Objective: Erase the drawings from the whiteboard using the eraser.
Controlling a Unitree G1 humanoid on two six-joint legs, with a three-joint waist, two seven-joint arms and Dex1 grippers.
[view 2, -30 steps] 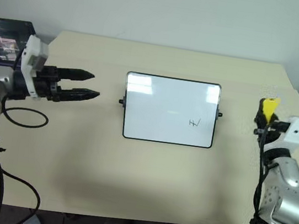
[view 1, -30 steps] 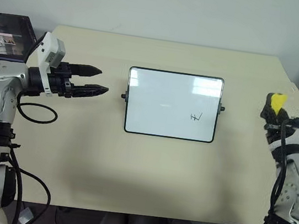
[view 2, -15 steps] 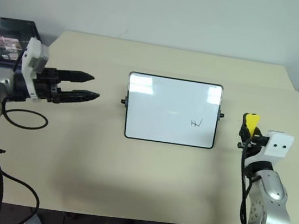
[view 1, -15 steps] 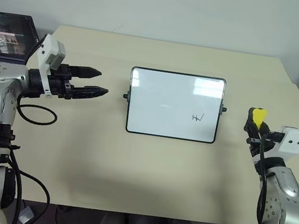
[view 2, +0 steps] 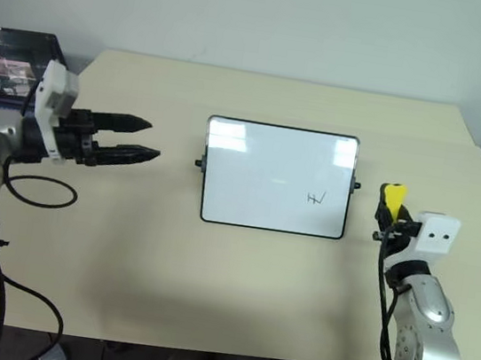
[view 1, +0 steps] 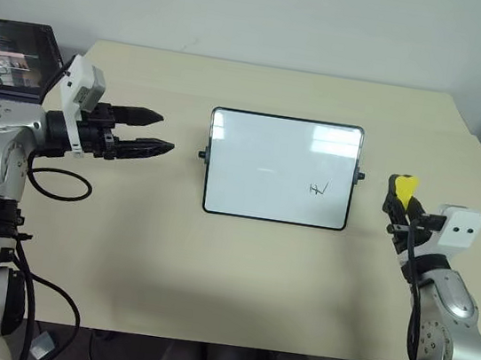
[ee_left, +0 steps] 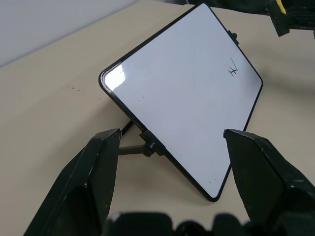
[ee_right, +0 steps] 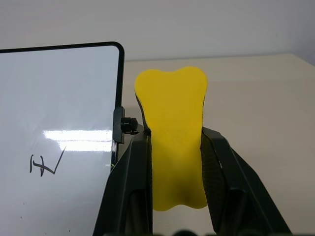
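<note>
Whiteboard [view 1: 281, 169] propped mid-desk [view 1: 210, 265], one unreadable black scribble [view 1: 316, 189] lower right. Right fingers [ee_right: 219, 162] clamped on yellow eraser [ee_right: 172, 132], just right of board. Left fingers [ee_left: 98, 167] apart, left of board.

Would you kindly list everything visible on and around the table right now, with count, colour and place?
table: one, beige, under everything.
whiteboard: one, white with dark frame, propped at the table's centre.
drawing: one small black scribble, on the board's lower right area.
eraser: one, yellow, held upright just right of the board.
laptop: one, dark with lit screen, beyond the table's far left corner.
cables: several, black, looped beside the left arm and along the right arm.
left gripper: one, black fingers apart, left of the board, pointing at it.
right gripper: one, black fingers clamped on the eraser.
</note>
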